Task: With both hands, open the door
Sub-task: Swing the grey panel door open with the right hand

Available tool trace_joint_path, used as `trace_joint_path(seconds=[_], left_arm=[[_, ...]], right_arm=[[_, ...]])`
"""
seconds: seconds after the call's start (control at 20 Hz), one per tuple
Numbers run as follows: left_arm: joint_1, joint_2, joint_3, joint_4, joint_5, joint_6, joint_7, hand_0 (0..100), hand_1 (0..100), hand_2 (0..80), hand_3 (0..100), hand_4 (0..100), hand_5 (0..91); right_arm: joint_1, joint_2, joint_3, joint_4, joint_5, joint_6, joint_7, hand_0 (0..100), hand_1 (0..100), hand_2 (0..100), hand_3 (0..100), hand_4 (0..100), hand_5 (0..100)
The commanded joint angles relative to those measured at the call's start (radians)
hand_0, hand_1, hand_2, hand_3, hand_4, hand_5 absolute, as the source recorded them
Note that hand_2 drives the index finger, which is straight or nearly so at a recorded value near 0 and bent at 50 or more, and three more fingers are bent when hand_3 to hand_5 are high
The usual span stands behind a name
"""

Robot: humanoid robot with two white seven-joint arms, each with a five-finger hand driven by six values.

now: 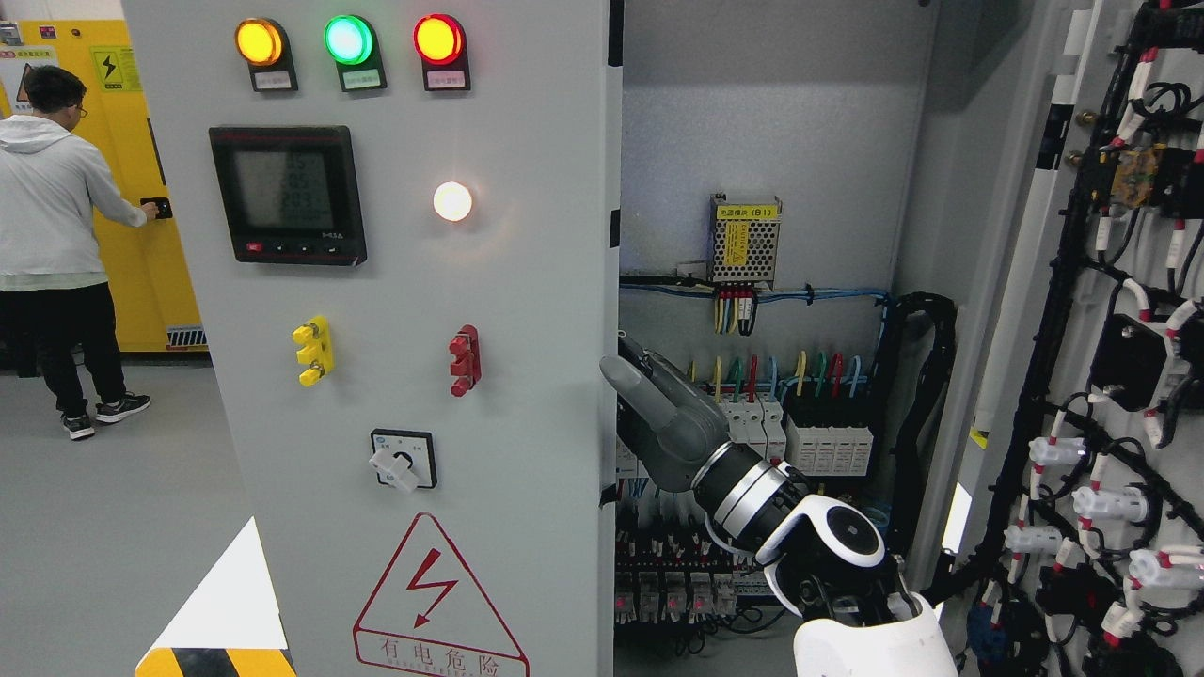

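Note:
The grey left door (423, 282) of the electrical cabinet carries four lamps, a meter, a rotary switch and a red warning triangle. Its free edge (611, 310) runs down the middle of the head view. My right hand (628, 378) comes up from the lower right on a white and black arm. Its grey fingers (658, 395) are stretched out, with their tips at that edge, just inside the cabinet. They hold nothing. The right door (1110, 376) is swung wide open at the right and shows its black wiring. My left arm is out of view.
Inside the cabinet (781, 141) sit a power supply (745, 240), breakers (809, 437) and coloured wires behind my hand. A person (56, 235) in a light hoodie stands at a yellow cabinet (132, 188) at the far left. Grey floor (113, 527) lies left of the door.

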Motion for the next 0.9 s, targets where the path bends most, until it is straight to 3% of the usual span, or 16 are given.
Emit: trace_joint_path(seconds=[0.0,0.2,0.45,0.7,0.85], left_arm=[[-0.002,-0.001,0.001,0.001,0.000,0.001,0.000,12,56,0.0,0,0,0.0],[-0.002,-0.001,0.001,0.001,0.000,0.001,0.000,12,56,0.0,0,0,0.0],[-0.002,0.001,0.001,0.001,0.000,0.001,0.000,12,56,0.0,0,0,0.0],[-0.002,-0.001,0.001,0.001,0.000,0.001,0.000,12,56,0.0,0,0,0.0],[-0.002,-0.001,0.001,0.001,0.000,0.001,0.000,12,56,0.0,0,0,0.0]], right_arm=[[0.011,-0.003,-0.011,-0.013,-0.017,-0.010,0.007,0,50,4,0,0,0],[0.054,-0.045,0.007,-0.071,-0.100,-0.011,0.008,0,50,4,0,0,0],[0.072,-0.049,0.056,-0.096,-0.101,-0.011,0.008,0,50,4,0,0,0],[0.121,-0.051,0.160,-0.168,-0.103,-0.011,0.008,0,50,4,0,0,0],[0.146,-0.071,0.232,-0.218,-0.103,-0.008,0.007,0,50,4,0,0,0]])
